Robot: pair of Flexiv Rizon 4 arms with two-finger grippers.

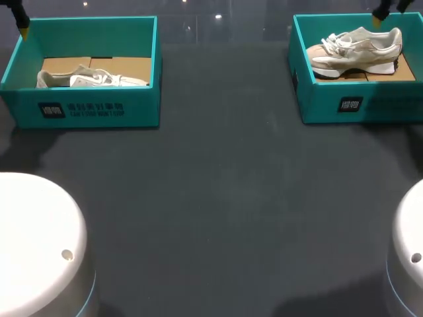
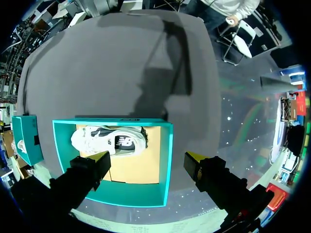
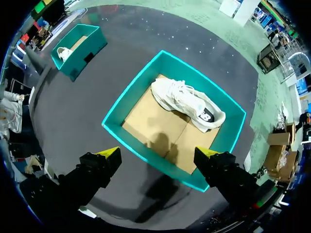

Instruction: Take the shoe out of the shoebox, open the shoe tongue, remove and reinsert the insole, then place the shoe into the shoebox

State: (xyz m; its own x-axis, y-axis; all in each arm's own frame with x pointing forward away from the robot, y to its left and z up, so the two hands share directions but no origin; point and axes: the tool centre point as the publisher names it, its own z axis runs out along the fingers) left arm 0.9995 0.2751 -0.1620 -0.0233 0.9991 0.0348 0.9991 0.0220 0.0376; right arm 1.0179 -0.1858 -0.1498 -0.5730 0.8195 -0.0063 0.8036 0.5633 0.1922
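Two teal shoeboxes stand at the far side of the dark table. The left shoebox holds a white shoe lying along its near wall. In the right shoebox a beige and white shoe rests on the cardboard floor. My left gripper hangs open high above the left shoebox, with its shoe ahead of the fingers. High over the right shoebox, my right gripper is open as well, and its shoe lies ahead of it. Neither gripper touches anything.
The white round bases of my arms sit at the near corners, left and right. Dark table surface stretches between the boxes and the bases.
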